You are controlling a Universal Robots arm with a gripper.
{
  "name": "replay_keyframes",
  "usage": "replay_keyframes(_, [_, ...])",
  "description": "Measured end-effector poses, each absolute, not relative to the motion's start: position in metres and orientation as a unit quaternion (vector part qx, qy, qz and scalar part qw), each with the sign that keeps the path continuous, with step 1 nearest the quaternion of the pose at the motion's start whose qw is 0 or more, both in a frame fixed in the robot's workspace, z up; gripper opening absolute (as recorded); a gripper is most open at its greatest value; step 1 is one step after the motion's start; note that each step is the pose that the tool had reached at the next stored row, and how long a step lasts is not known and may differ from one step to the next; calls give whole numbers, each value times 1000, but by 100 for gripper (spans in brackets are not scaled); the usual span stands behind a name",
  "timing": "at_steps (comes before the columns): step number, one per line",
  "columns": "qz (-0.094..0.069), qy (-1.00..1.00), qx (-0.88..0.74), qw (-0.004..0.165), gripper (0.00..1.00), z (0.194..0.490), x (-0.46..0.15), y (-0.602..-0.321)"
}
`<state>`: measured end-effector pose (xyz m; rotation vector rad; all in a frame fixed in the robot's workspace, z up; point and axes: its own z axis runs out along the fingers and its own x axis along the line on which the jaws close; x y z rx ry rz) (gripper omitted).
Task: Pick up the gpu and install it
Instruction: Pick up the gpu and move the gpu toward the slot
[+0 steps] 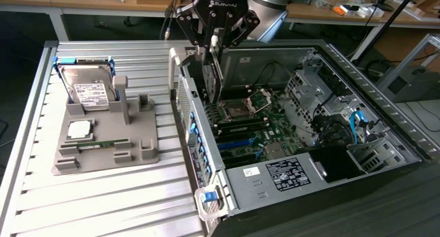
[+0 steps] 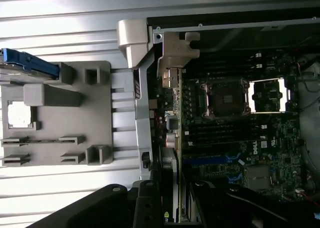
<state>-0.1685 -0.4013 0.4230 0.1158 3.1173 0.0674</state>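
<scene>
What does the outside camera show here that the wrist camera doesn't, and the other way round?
The exterior view adds the arm itself, its jaws closed on the black card held upright over the open computer case, plus the white label on the hard drive. The wrist view adds a straight-down look at the metal connectors along the board's edge. Both share the grey holder and the processor socket.
</scene>
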Motion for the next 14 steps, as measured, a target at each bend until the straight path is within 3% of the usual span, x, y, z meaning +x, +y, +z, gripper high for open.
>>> replay_keyframes(14, [22, 999, 37, 10, 27, 423, -137, -405])
